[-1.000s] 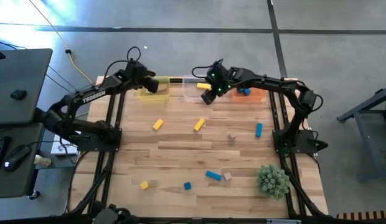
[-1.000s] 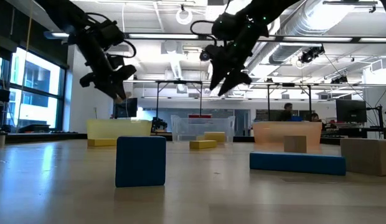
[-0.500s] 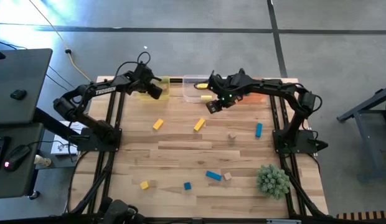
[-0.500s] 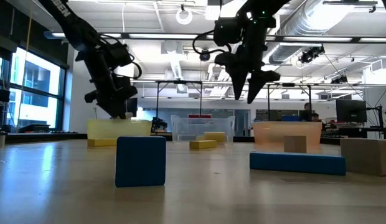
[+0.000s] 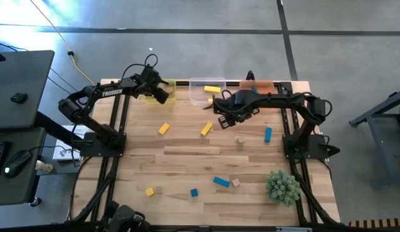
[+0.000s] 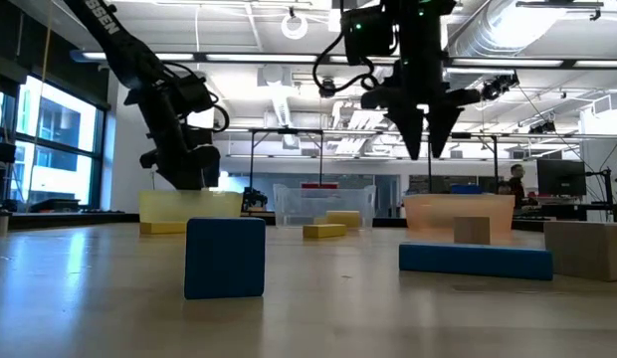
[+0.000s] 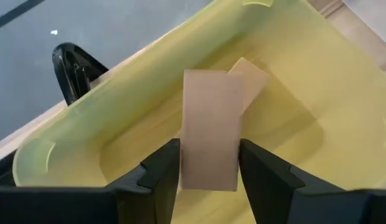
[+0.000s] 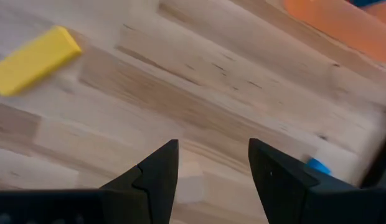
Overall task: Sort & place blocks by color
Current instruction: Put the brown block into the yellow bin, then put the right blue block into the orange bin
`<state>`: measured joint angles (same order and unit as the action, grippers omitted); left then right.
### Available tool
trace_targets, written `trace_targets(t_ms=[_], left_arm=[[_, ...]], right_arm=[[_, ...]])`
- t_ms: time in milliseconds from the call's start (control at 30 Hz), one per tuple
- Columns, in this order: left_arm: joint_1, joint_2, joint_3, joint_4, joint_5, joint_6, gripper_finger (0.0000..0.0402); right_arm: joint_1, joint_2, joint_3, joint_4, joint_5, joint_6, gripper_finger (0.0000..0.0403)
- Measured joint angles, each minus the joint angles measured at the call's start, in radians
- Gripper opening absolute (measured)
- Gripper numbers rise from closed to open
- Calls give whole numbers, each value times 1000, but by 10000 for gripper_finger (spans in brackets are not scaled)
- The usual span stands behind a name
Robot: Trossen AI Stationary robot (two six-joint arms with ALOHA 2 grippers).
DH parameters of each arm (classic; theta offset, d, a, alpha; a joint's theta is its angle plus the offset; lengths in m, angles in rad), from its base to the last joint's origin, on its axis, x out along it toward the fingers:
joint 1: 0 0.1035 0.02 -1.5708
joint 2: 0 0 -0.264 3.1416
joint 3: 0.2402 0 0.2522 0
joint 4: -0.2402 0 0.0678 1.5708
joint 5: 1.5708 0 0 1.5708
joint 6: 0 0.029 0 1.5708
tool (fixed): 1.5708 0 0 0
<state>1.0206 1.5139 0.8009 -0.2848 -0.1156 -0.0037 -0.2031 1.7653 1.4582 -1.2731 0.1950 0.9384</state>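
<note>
Looking down from the high view, the left gripper (image 5: 159, 92) sits at upper left, over the yellow tub (image 5: 150, 98) at the table's (image 5: 187, 154) far edge. Only the left wrist view shows what it carries: a plain tan bar (image 7: 208, 137), smooth and rectangular, stands between the two dark fingers (image 7: 159, 171) inside the tub's glossy translucent wall (image 7: 106, 118), with a second tan piece (image 7: 249, 74) lying behind it on the tub floor. Whether the fingers pinch the bar or have let go I cannot tell.

Across the middle of the high view, loose blocks lie on the striped wood: a yellow bar (image 5: 164, 129) and another yellow bar (image 5: 206, 129) mid-frame, a yellow cube (image 5: 150, 191) at lower left, a blue cube (image 5: 194, 192) and a blue bar (image 5: 220, 182) lower centre. The clear tub (image 5: 203, 92) at top centre holds a yellow bar (image 5: 212, 89). The low view alone shows the blue cube (image 6: 225, 258) as a matte, square-faced block up close.

Right of centre, the right gripper (image 5: 220, 116) hangs over bare table, fingers (image 8: 152, 177) spread and holding nothing; its wrist view shows grainy planks, a yellow bar (image 8: 34, 60) and a corner of the orange tub (image 8: 342, 28). Farther right lie a tan cube (image 5: 240, 140), an upright blue bar (image 5: 268, 134) and the green spiky ball (image 5: 282, 185) at lower right.
</note>
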Motion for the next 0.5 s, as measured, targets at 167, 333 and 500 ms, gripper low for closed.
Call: trace_targets(t_ms=[167,333,500], left_arm=[[0,0,0,0,0,15,172],[0,0,0,0,0,15,186],[0,0,0,-1,1,16,188]], right_arm=[[48,0,0,-60,16,10,183],[84,0,0,-129,51,34,183],[109,0,0,-250,97,78,183]])
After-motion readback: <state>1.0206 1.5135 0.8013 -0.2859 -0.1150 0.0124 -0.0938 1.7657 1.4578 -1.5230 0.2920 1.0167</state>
